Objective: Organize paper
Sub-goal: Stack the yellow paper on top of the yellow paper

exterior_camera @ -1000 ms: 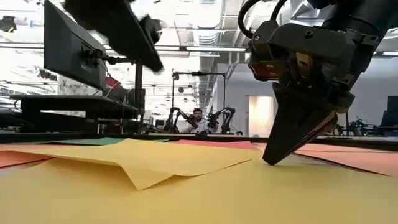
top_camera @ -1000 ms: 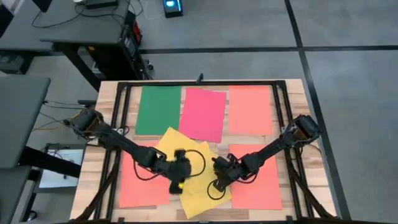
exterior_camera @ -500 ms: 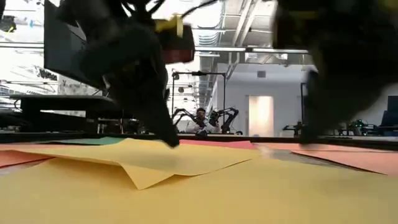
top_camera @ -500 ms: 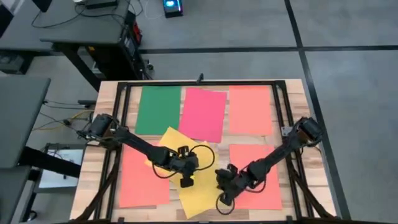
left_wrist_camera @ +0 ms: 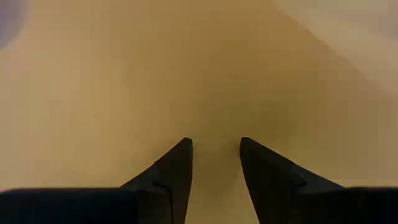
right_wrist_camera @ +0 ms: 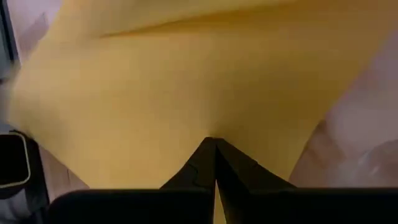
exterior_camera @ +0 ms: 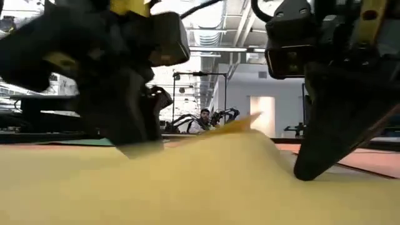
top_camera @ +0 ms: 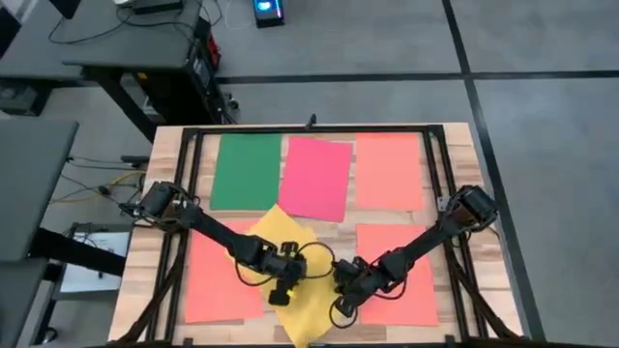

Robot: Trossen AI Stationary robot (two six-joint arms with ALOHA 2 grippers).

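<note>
Yellow paper (top_camera: 287, 229) lies overlapped at the table's near middle, humped up in the low view with a raised corner (exterior_camera: 249, 120). My left gripper (top_camera: 282, 288) stands open on it, fingers slightly apart (left_wrist_camera: 214, 144). My right gripper (top_camera: 344, 294) is shut (right_wrist_camera: 214, 142) at the yellow paper's right side. Flat on the table lie a green sheet (top_camera: 247, 171), a pink-red sheet (top_camera: 316, 177) and an orange sheet (top_camera: 389, 170) in the far row, and an orange sheet on each near side (top_camera: 215, 282) (top_camera: 406, 280). My left gripper sets both open fingertips (left_wrist_camera: 180, 155) down on the yellow paper's top face (left_wrist_camera: 214, 118), coming from above at a slant. The paper stays on the table and bulges beyond the fingers. My right gripper presses its shut fingertips (right_wrist_camera: 208, 155) down on the yellow paper near its right edge (right_wrist_camera: 267, 143), pointing down at a slant. The sheet rises in a hump (exterior_camera: 250, 144) beside it.
A black frame (top_camera: 309, 129) runs around the work area on the wooden table (top_camera: 164, 155). Both arms reach in low from the left and right sides. A desk (top_camera: 126, 39) stands beyond the far edge; a person sits far off in the room (exterior_camera: 201, 119).
Both grippers have gone toward the table's near edge and come down on the yellow paper. The yellow sheets, spread apart before, have drawn together into a narrower pile and buckled up between the two grippers.
</note>
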